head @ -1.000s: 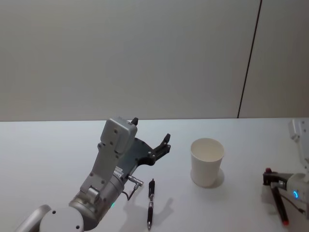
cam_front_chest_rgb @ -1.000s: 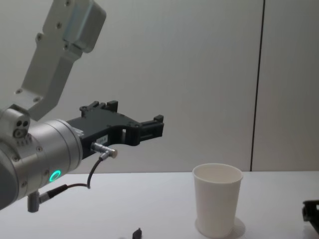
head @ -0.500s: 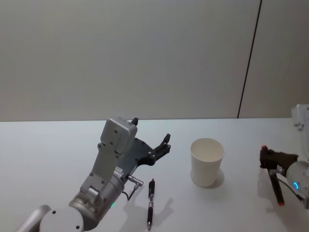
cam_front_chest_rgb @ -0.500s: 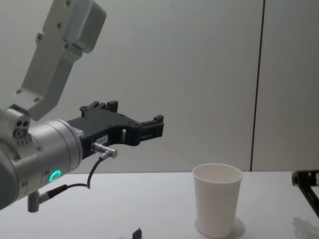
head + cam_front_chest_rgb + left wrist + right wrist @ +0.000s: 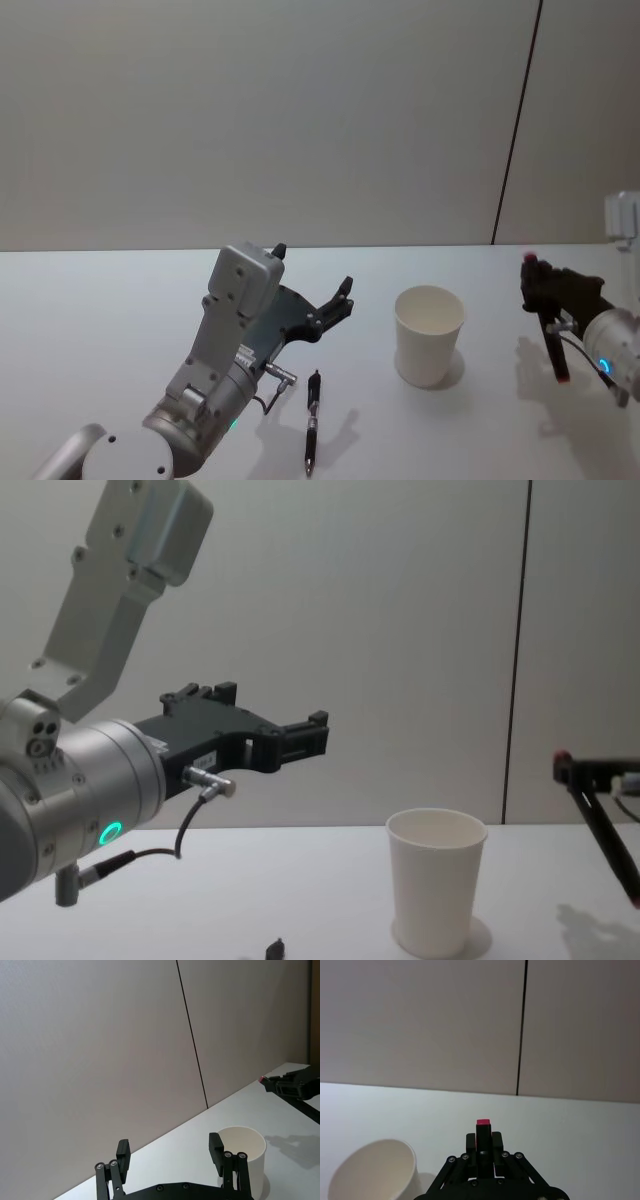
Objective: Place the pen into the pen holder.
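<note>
Nearest us a loose pen (image 5: pixel 312 420) lay flat on the table (image 5: pixel 100 330) beside the left arm. The left gripper (image 5: pixel 313 266) hung raised near its far end, jaws spread wide with nothing in them. Further out the cup (image 5: pixel 429 335) stood upright and empty. To its right, well apart and off the table, the right gripper (image 5: pixel 483 1141) was clamped on the pen (image 5: pixel 557 350) near its red top end, barrel hanging below at a tilt. We judged the pen light, stiff and smooth, so a pinch that high could let it swing or slip; mid-barrel would be steadier. The paper cup looked light and tippy, so we'd enter centrally and avoid the rim.
</note>
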